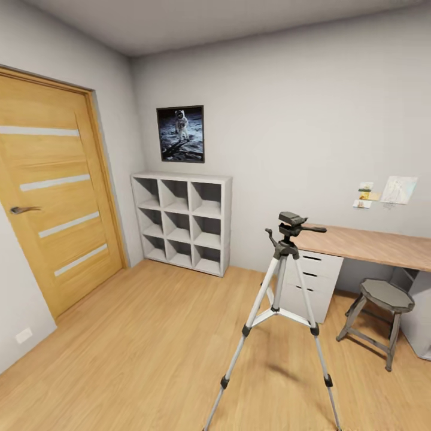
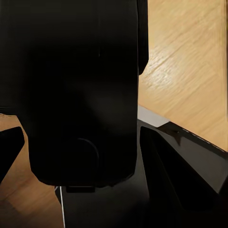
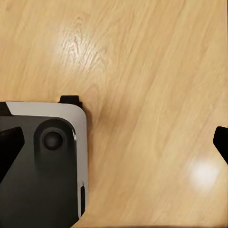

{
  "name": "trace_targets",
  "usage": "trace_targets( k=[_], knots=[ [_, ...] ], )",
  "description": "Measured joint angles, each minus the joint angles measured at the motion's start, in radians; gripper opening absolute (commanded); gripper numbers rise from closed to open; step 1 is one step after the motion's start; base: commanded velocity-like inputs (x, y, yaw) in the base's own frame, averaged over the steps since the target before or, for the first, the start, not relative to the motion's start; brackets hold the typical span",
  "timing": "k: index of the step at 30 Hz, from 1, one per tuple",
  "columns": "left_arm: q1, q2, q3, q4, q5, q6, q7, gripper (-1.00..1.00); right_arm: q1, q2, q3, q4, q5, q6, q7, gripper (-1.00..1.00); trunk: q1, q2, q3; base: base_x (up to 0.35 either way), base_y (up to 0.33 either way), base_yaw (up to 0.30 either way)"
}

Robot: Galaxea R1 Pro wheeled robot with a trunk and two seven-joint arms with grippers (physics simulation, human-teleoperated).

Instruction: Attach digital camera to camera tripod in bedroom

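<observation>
Oak door (image 1: 57, 197) with pale horizontal strips and a lever handle at the far left of the bedroom (image 1: 311, 108). Next along, an astronaut poster (image 1: 180, 133) above a white nine-cube shelf (image 1: 181, 222).

Camera tripod (image 1: 281, 299) stands upright on the light wood floor (image 1: 131, 347), just in front of the desk's (image 1: 371, 244) white drawer unit. Three silver telescopic legs splayed, black joints and collars, centre braces, dark grey and black head with a pan handle pointing toward the desk. Head plate bare on top. Grey stool (image 1: 379, 317) beside it under the desk; small papers (image 1: 386, 193) pinned on the wall above.

Left tool (image 2: 78, 137): a large black boxy body, taken for the digital camera (image 2: 80, 85), sits between the dark finger edges; grip contact cannot be told.

Right tool (image 3: 114, 142): fingertips spread wide at the frame edges, nothing between, floor and the robot's grey-black base corner (image 3: 47, 166) beneath.
</observation>
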Motion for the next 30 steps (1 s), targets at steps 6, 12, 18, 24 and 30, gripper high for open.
trace_targets(
  k=[6, 12, 18, 24, 30],
  knots=[
    [0.0, -0.002, 0.0, 0.0, 0.0, -0.001, 0.0, -1.0, 0.0, 0.001, 0.0, 0.0, 0.0, 0.001, 0.001, 1.0, 0.0, 0.0, 0.0, 0.0, 0.0, -0.274],
    [0.0, -0.003, 0.0, 0.0, 0.001, 0.0, 0.0, -1.0, 0.0, 0.002, 0.0, 0.0, 0.001, 0.006, 0.002, 1.0, 0.0, 0.0, 0.0, 0.0, 0.0, -0.286],
    [0.0, -0.003, 0.0, 0.0, -0.001, 0.001, -0.001, -1.0, 0.0, 0.002, 0.0, 0.0, 0.0, 0.008, 0.002, 1.0, 0.0, 0.0, 0.0, 0.0, 0.0, -0.288],
    [0.0, -0.003, 0.0, 0.0, -0.002, 0.002, -0.001, -1.0, 0.0, 0.002, 0.0, 0.0, 0.0, 0.008, 0.002, 1.0, 0.0, 0.0, 0.0, 0.0, 0.0, -0.289],
    [0.0, -0.011, 0.0, -0.001, -0.003, 0.002, -0.002, -1.0, 0.0, 0.002, 0.0, 0.0, 0.0, 0.008, 0.002, 1.0, 0.0, 0.0, 0.0, 0.0, 0.0, -0.289]
  ],
)
